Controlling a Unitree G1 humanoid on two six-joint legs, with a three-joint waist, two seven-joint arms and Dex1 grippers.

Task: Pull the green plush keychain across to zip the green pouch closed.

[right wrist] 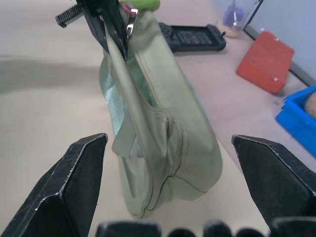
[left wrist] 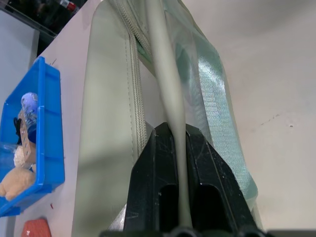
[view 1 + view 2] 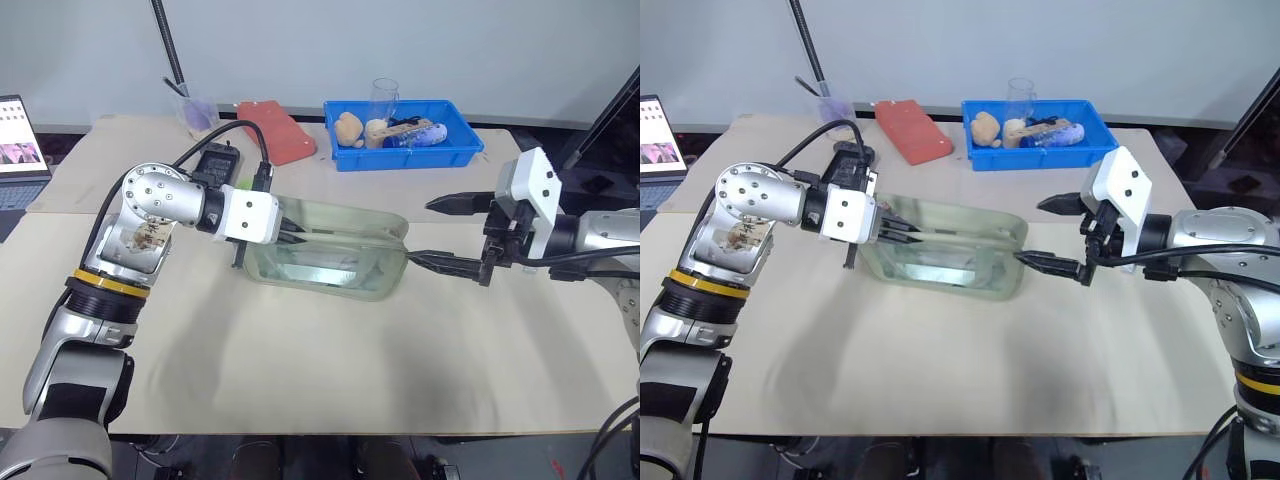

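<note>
- Head view: pouch (image 3: 330, 258) is lying on the table (image 3: 300, 350), between the two grippers, long axis running left to right.
- Left gripper (image 2: 173, 143) is clamping shut on the pouch's pale rim at the left end, beside the zipper (image 2: 136, 89).
- Right gripper (image 1: 170, 148) is hanging wide open at the pouch's right end, fingers straddling that end without touching it.
- Right wrist view: keychain (image 1: 140, 4) is showing as a lime scrap at the far end of the pouch, by the left gripper.
- Blue tray (image 3: 440, 150) and red case (image 3: 275, 130) are sitting behind the pouch.
</note>
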